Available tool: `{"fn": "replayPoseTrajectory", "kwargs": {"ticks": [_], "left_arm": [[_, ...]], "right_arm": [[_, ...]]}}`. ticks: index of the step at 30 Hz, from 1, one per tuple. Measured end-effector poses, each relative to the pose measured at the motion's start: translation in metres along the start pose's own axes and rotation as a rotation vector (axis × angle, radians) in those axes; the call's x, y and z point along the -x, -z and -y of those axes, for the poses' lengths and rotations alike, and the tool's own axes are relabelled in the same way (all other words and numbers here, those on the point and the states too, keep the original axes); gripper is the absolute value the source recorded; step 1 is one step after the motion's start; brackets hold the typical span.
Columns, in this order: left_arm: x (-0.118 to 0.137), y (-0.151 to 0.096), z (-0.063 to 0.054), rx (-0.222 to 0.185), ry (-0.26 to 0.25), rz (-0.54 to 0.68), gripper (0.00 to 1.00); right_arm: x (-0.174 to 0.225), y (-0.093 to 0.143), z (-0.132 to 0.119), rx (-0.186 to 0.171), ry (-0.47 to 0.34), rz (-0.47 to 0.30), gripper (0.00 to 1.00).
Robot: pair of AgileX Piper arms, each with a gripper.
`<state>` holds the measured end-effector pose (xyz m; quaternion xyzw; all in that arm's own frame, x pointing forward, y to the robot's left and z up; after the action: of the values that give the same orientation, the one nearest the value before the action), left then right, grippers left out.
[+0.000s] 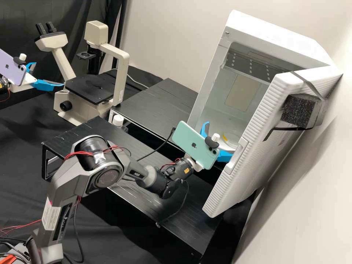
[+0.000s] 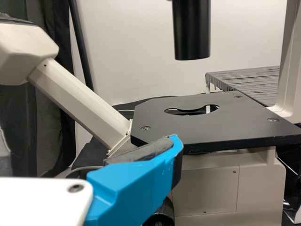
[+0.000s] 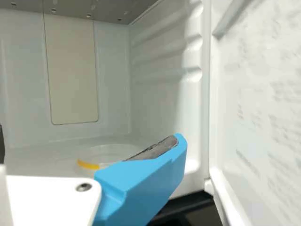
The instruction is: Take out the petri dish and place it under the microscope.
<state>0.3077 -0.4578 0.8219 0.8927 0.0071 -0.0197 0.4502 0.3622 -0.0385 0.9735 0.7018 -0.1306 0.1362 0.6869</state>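
Though clear — petri dish (image 3: 110, 153), yellow-marked.

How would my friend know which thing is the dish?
Find the big white box with its open door. Look down at the floor inside. The dish there is round, flat and see-through, and its yellow strip sets it apart from the plain white around it.

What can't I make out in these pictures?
- Writing inside the cabinet door: right wrist view, blurred.
- Near edge of the dish: right wrist view, hidden by the right gripper.
- Most of the left arm: high view, cut off by the left edge.
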Motion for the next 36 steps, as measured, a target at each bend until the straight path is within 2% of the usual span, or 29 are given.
{"fn": "replayPoseTrajectory", "kwargs": {"ticks": [9, 14, 23, 31, 36], "left_arm": [[0.000, 0.000, 0.000, 0.000, 0.000, 0.000, 1.00], [0.000, 0.000, 0.000, 0.000, 0.000, 0.000, 1.00], [0.000, 0.000, 0.000, 0.000, 0.000, 0.000, 1.00], [0.000, 0.000, 0.000, 0.000, 0.000, 0.000, 1.00], [0.000, 0.000, 0.000, 0.000, 0.000, 0.000, 1.00]], "right_arm": [[-0.023, 0.000, -0.005, 0.010, 0.006, 0.015, 1.00], [-0.029, 0.003, -0.002, -0.046, 0.058, -0.001, 1.00], [-0.033, -0.003, 0.008, -0.120, 0.137, 0.001, 1.00], [-0.037, -0.013, 0.024, -0.123, 0.194, 0.062, 1.00], [-0.040, -0.014, 0.026, -0.114, 0.202, 0.074, 1.00]]}}
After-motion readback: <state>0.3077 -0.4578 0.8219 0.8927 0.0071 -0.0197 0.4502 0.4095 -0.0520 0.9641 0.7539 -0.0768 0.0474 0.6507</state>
